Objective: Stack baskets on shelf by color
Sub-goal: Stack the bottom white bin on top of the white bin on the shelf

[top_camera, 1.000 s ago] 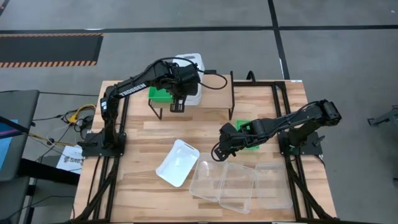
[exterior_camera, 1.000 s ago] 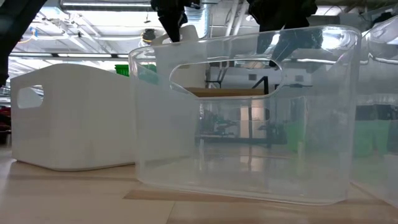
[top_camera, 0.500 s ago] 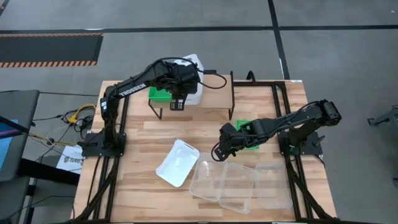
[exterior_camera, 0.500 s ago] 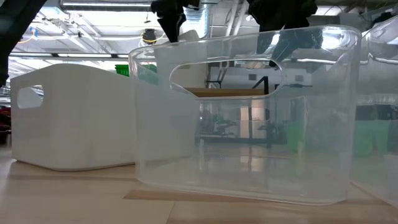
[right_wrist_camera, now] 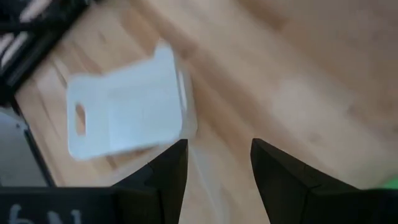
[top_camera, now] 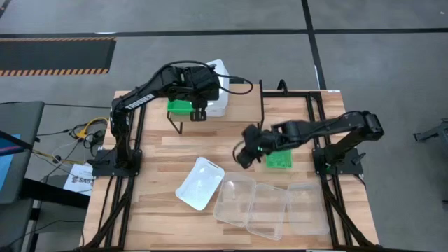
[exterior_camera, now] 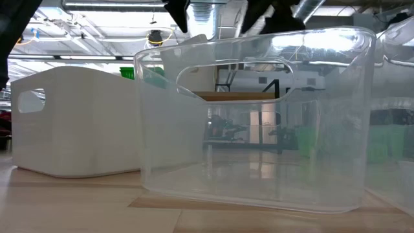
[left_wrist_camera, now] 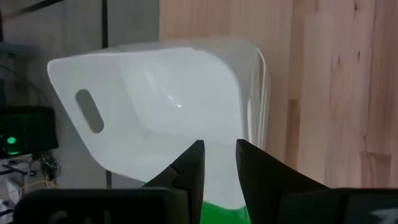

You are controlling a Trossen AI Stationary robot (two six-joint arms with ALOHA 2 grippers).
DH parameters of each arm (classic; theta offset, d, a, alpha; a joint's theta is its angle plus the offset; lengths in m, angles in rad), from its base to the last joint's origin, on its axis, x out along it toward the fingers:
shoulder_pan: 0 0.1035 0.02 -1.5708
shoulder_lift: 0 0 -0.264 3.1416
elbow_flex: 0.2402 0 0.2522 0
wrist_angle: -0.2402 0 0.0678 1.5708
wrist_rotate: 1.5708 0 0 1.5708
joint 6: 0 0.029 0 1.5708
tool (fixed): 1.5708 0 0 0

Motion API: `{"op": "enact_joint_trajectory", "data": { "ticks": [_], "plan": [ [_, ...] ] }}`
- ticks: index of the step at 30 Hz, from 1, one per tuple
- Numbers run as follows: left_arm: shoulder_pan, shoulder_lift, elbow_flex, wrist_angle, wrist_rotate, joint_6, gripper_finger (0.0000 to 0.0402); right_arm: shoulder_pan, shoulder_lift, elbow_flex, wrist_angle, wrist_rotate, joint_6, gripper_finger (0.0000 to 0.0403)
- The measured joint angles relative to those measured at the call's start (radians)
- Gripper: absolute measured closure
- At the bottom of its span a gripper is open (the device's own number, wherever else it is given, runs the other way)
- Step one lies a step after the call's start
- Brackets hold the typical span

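The left gripper (top_camera: 199, 112) hung over the shelf (top_camera: 241, 106), jaws a narrow gap apart and empty; the white baskets (left_wrist_camera: 168, 106) sat just ahead of its fingertips (left_wrist_camera: 194, 155), a green basket (top_camera: 179, 107) right beside them. A lone white basket (top_camera: 199, 183) lay on the table (top_camera: 154, 203) beyond the right gripper (top_camera: 242, 157), whose jaws stood half open and empty. A green one (top_camera: 280, 159) lay just behind it, the clear baskets (top_camera: 269, 206) near.

Left claw (left_wrist_camera: 219, 163) over white basket (left_wrist_camera: 168, 106)
Fingers slightly parted, empty; green basket (left_wrist_camera: 221, 214) edge at 6 o'clock, wood table (left_wrist_camera: 329, 93) at 3 o'clock.
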State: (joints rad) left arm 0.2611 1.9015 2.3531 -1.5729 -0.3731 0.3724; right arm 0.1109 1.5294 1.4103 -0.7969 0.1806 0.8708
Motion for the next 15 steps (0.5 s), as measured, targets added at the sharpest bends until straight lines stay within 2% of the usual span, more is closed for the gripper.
{"op": "enact_joint_trajectory", "data": {
  "ticks": [8, 12, 15],
  "plan": [
    [-0.001, -0.038, 0.003, 0.009, -0.085, -0.056, 0.0321, -0.199, -0.001, 0.258, -0.044, 0.156, -0.239, 0.0202],
    [-0.001, -0.071, 0.003, 0.026, -0.124, -0.119, 0.0321, -0.332, 0.009, 0.305, 0.051, 0.154, -0.255, 0.0202],
    [-0.001, -0.097, 0.003, 0.029, -0.145, -0.170, 0.0321, -0.418, 0.028, 0.302, 0.121, 0.089, -0.277, 0.0202]
  ]
}}
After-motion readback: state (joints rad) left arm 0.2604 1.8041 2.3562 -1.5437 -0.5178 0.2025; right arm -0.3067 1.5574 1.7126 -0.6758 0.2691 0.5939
